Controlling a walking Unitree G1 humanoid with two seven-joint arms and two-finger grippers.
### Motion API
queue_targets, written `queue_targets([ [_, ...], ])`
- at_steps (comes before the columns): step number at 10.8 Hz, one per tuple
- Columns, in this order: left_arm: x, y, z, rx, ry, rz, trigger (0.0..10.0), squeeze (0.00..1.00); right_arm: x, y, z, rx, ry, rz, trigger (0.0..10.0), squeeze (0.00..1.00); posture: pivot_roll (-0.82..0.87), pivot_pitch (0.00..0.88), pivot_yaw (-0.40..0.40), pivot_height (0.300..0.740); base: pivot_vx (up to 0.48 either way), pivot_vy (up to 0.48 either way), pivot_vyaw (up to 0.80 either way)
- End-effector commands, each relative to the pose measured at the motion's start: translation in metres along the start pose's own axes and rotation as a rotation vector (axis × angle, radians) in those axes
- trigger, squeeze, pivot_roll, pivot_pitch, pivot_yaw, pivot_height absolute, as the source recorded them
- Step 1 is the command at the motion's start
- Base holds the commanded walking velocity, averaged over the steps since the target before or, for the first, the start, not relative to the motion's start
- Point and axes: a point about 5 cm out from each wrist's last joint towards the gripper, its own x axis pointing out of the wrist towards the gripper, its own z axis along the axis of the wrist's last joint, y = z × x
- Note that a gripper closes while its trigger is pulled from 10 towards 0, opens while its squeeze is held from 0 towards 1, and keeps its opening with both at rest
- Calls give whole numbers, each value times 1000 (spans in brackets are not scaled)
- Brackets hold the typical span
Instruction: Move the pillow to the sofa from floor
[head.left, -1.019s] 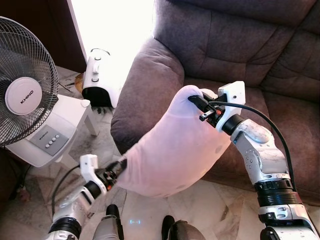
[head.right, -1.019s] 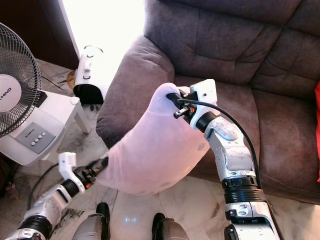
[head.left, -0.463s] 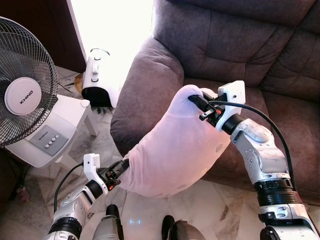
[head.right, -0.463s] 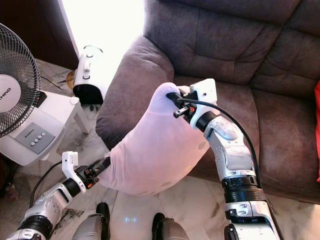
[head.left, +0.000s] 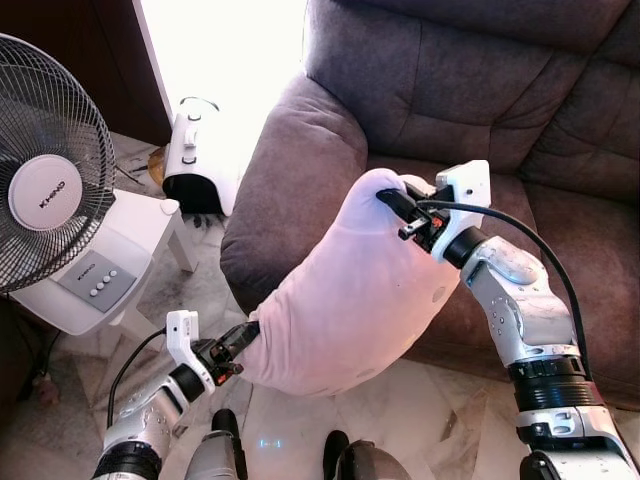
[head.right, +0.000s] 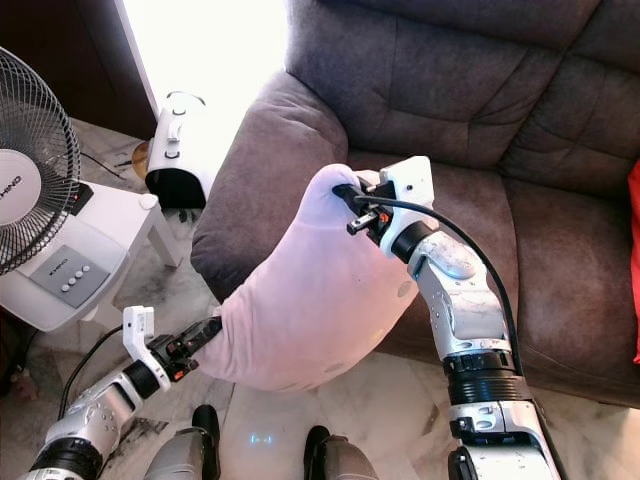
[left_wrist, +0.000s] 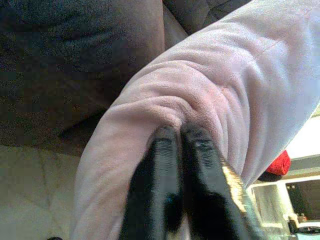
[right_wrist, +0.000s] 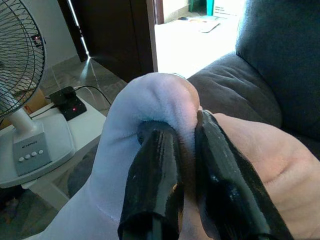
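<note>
A large pale pink pillow (head.left: 350, 290) hangs slanted in front of the dark brown sofa (head.left: 480, 90), off the floor. My right gripper (head.left: 392, 205) is shut on its upper corner, level with the sofa seat's front edge. My left gripper (head.left: 247, 333) is shut on its lower corner, low over the marble floor. In the right wrist view the black fingers (right_wrist: 155, 180) pinch a fold of pillow (right_wrist: 150, 105). In the left wrist view the fingers (left_wrist: 160, 200) clamp creased pink fabric (left_wrist: 200, 110).
The sofa's left armrest (head.left: 290, 170) bulges just behind the pillow. A white stand fan (head.left: 50, 190) on a white base stands to the left, with a white appliance (head.left: 200, 150) behind it. A red cushion (head.right: 634, 260) lies at the sofa's right edge. My feet (head.left: 340, 460) stand on the marble floor.
My left gripper has stayed in much the same place, holding the pillow's lower corner. The right gripper has stayed put on the upper corner.
</note>
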Motion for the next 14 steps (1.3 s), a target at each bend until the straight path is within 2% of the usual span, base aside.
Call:
queue_targets([
  [1, 2, -6, -9, -15, 27, -46, 0, 0, 4, 2, 16, -18, -73, 17, 10000, 0, -16, 299, -156, 740, 0, 0, 0],
  [2, 2, -7, -8, -10, 13, -42, 0, 0, 5, 2, 15, -16, -72, 16, 10000, 0, -9, 295, -152, 740, 0, 0, 0],
  [3, 5, -10, -3, 31, -30, -10, 0, 0, 5, 3, 13, -11, -73, 13, 10000, 0, 4, 284, -143, 740, 0, 0, 0],
  [4, 8, -16, 9, 125, -97, 67, 3255, 0, 5, 2, 11, -8, -77, -2, 10000, 0, 14, 274, -137, 740, 0, 0, 0],
  [5, 9, -23, 20, 164, -150, 91, 10000, 0, 5, 0, 12, -5, -88, -25, 10000, 0, 23, 266, -131, 740, 0, 0, 0],
  [6, 6, -34, 44, 216, -259, 129, 10000, 0, 7, -7, 14, -6, -103, -88, 10000, 0, 43, 252, -119, 740, 0, 0, 0],
  [8, 5, -51, 72, 254, -367, 160, 10000, 0, 9, -13, 12, 8, -114, -158, 10000, 0, 68, 237, -101, 740, 0, 0, 0],
  [9, 10, -67, 88, 342, -404, 173, 10000, 0, 9, -12, 14, 15, -135, -182, 10000, 0, 74, 227, -88, 740, 0, 0, 0],
  [13, 22, -97, 128, 435, -517, 186, 10000, 0, 3, -18, 25, -1, -198, -244, 10000, 0, 83, 180, -58, 740, 0, 0, 0],
  [14, 25, -104, 129, 478, -506, 203, 10000, 0, 2, -18, 22, 26, -207, -293, 10000, 0, 88, 165, -47, 740, 0, 0, 0],
])
